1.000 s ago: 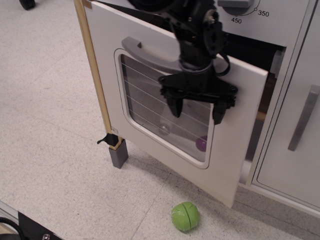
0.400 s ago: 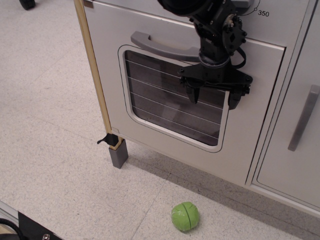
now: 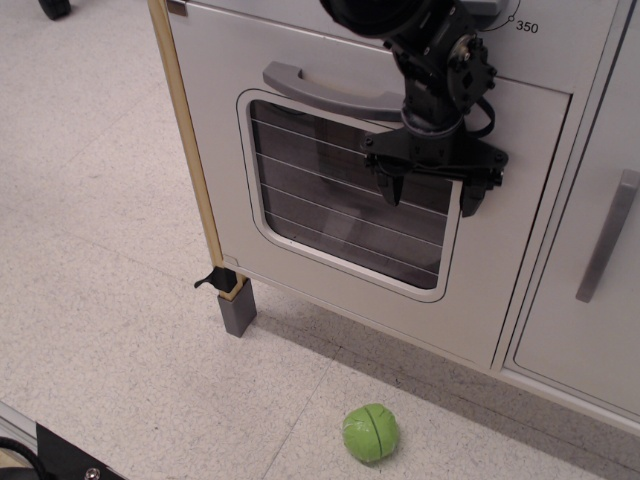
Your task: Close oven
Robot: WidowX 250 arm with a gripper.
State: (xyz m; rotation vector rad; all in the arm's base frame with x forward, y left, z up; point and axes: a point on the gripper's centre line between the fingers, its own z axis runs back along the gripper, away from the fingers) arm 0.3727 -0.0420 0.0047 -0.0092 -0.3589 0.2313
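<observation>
The white toy oven door (image 3: 230, 190) stands flush with the kitchen's front. It has a rounded, wire-lined dark window (image 3: 335, 210) and a grey arched handle (image 3: 320, 90) above it. My black gripper (image 3: 432, 198) hangs in front of the door's upper right part, below the handle's right end. Its two fingers are spread apart with nothing between them, pointing down. The fingertips are at or just off the door face; I cannot tell if they touch. The inner tray is hidden behind the door.
A green ball (image 3: 370, 432) lies on the speckled floor below the oven. A narrow white cabinet door with a straight grey bar handle (image 3: 607, 235) is to the right. A grey kitchen leg (image 3: 238, 308) stands at the lower left corner. A temperature dial reading 350 sits at the top.
One second ago the oven door hung open and tilted outward; it has since swung flush with the front. My gripper moved up and right with it and is now nearly still.
</observation>
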